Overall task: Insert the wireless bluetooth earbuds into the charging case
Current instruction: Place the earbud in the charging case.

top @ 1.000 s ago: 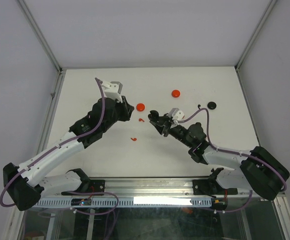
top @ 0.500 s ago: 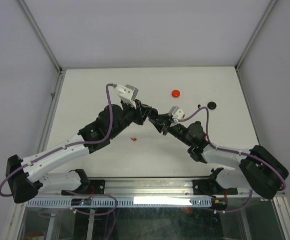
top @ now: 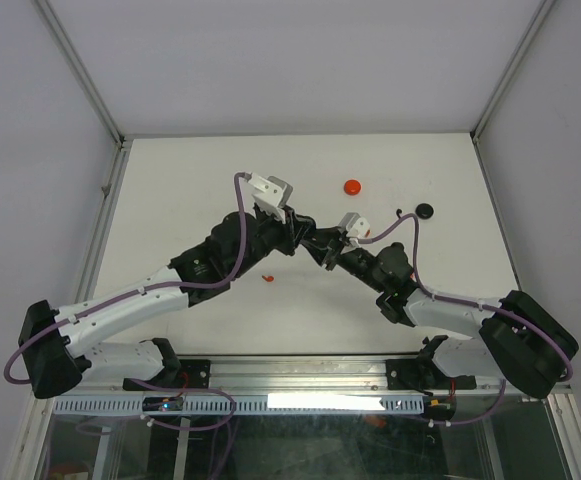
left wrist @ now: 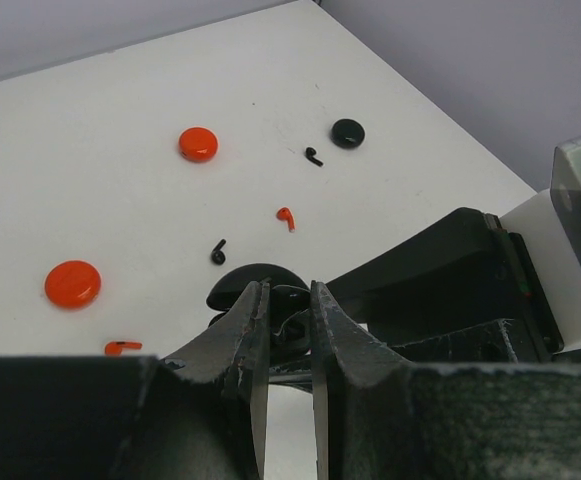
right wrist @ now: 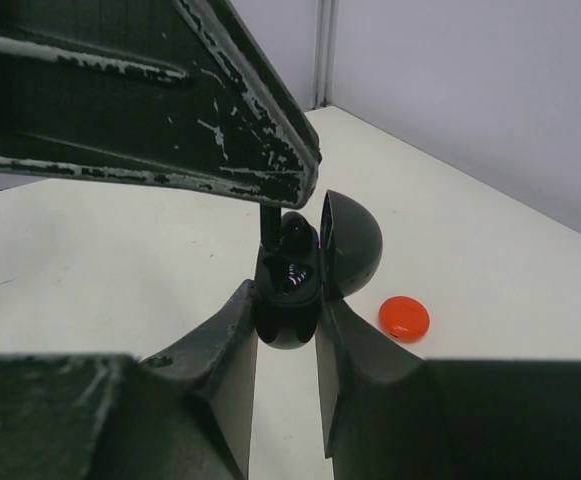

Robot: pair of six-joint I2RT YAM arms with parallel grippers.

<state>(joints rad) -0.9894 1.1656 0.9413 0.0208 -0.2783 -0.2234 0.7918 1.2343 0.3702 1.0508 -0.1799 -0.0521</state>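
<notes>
The right gripper (right wrist: 288,312) is clamped on the black charging case (right wrist: 290,300). Its 2 fingers press the rounded lower shell from either side and hold it above the white table (top: 170,200), with the hinged lid (right wrist: 354,243) standing open. The left gripper (left wrist: 288,292) is narrowed to a thin slit and pinches a held earbud (right wrist: 269,222), black, by its upper end. The stem hangs straight down from the fingertip, and its lower end sits at the mouth of the open case, beside glossy dark shapes inside that cannot be told apart. From overhead the 2 grippers meet tip to tip above the middle of the table. Other pieces lie on the surface in the left wrist view. There are 2 red earbuds, 1 (left wrist: 286,216) just beyond the case and 1 (left wrist: 122,347) beside the left finger. There are also 2 loose black earbuds, 1 (left wrist: 218,252) close to the case and 1 (left wrist: 313,156) just beside the black disc (left wrist: 347,132). 2 red discs (left wrist: 198,144) lie well apart, the second (left wrist: 72,283) nearer the gripper.
</notes>
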